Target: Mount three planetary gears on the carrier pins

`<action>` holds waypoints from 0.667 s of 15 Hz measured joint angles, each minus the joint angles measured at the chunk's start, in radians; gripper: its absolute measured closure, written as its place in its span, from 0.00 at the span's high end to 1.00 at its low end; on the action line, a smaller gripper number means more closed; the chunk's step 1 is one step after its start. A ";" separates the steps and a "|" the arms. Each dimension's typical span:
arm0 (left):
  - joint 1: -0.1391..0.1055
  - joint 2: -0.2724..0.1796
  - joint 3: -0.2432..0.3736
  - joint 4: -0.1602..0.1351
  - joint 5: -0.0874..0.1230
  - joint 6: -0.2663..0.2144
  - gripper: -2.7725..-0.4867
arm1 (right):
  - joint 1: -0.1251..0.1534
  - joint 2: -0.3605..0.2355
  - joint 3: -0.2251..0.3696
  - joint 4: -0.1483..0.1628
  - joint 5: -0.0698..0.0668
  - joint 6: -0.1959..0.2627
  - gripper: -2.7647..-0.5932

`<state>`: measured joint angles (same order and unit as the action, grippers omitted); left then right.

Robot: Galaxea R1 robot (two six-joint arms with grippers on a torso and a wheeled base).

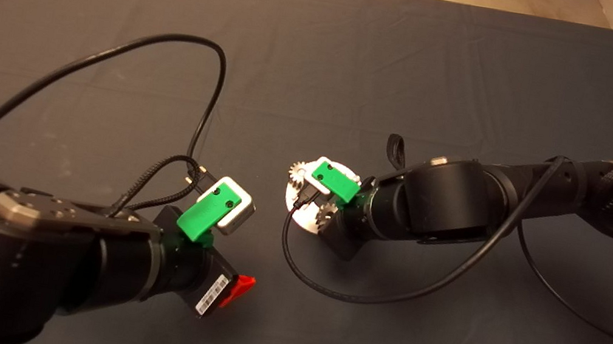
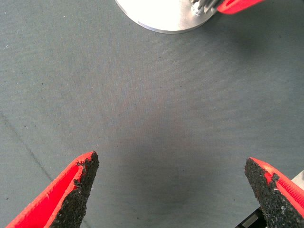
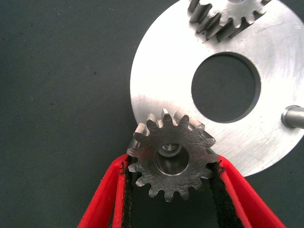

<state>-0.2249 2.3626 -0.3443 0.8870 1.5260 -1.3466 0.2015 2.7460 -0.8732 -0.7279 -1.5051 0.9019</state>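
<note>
Right gripper [image 3: 172, 190] pinches gear [image 3: 171, 154] over a carrier pin [image 3: 167, 147]; left gripper [image 2: 172, 183] wide open, empty, above dark mat [image 1: 326, 46]; barcode label [image 1: 208, 298] unreadable.

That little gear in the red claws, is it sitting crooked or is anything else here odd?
Nothing looks damaged or spilled. The gear is clamped flat in the right tool, its bore over a pin tip at the silver disc edge. Another gear already sits on its pin; one pin stands bare. The left tool hangs open nearby.

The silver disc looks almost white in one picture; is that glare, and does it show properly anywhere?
Head view: the silver disc is blown out white by glare. Right wrist view: brushed grain shows, and the gear between the right gripper fingers is crisp.
</note>
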 joint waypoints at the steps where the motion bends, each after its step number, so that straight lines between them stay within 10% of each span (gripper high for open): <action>1: 0.000 0.000 0.000 0.000 0.000 0.000 0.76 | -0.005 0.000 0.000 -0.005 0.000 0.000 0.16; 10: 0.000 0.000 0.000 0.000 0.000 0.000 0.76 | -0.027 0.000 0.000 -0.016 -0.006 -0.023 0.16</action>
<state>-0.2251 2.3626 -0.3443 0.8866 1.5260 -1.3466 0.1749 2.7460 -0.8730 -0.7436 -1.5106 0.8794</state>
